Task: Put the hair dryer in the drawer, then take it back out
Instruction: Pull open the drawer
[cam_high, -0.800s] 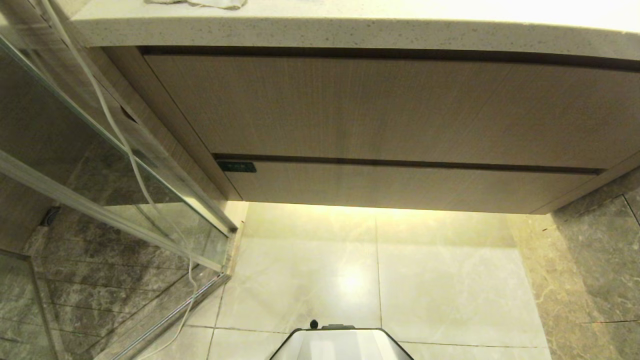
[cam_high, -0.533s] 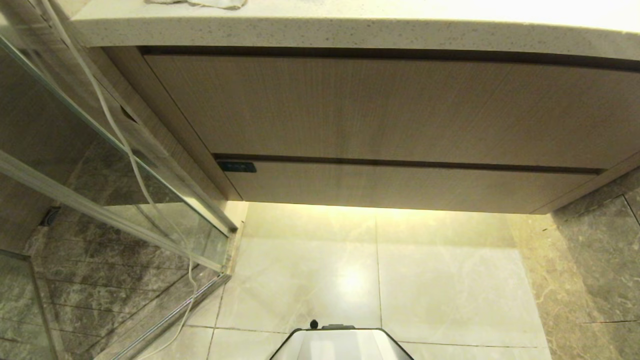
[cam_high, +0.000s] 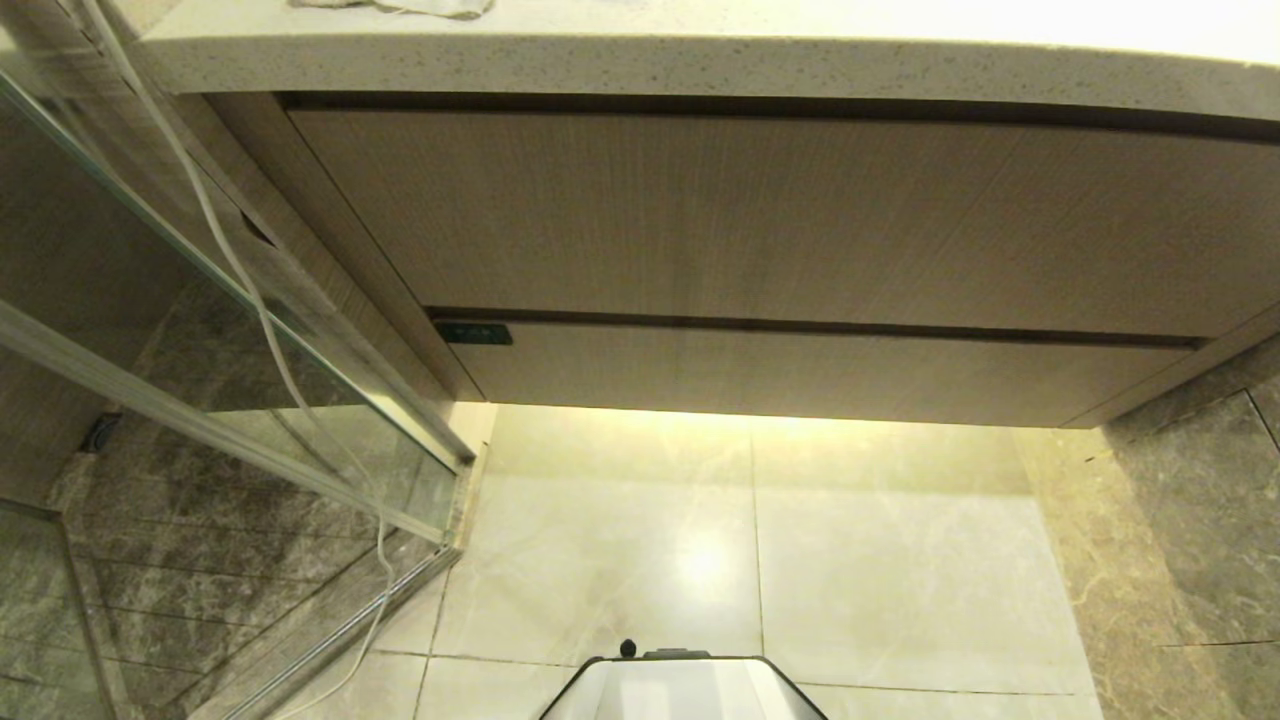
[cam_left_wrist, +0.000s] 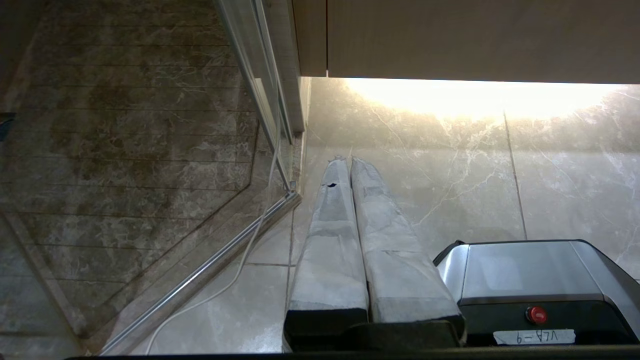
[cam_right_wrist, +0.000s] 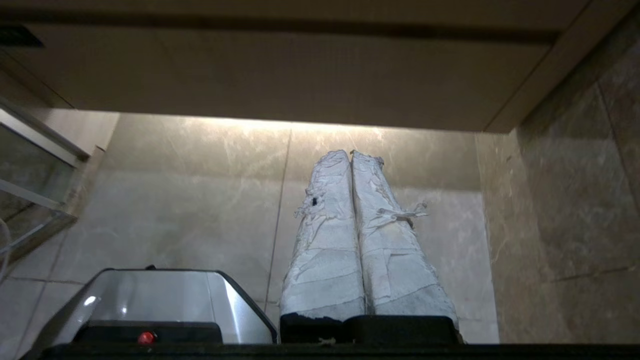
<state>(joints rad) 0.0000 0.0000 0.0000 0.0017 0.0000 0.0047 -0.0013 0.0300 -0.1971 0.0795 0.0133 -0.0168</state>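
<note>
- So both tools are hanging low over the pale marble floor tiles (cam_high: 880, 560): left tool (cam_left_wrist: 348, 161) and right tool (cam_right_wrist: 350, 154) each pinched together, gripping nothing.
- Short wood-grain drawer (cam_high: 800, 372) is sitting closed under the speckled stone desk (cam_high: 700, 60).
- Hair dryer isn't showing anywhere.

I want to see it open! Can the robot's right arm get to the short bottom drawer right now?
Probably yes. The right gripper, shut, hangs low over the floor tiles, with open space up to the closed drawer. I see no handle, though, so pulling could be tricky.
</note>
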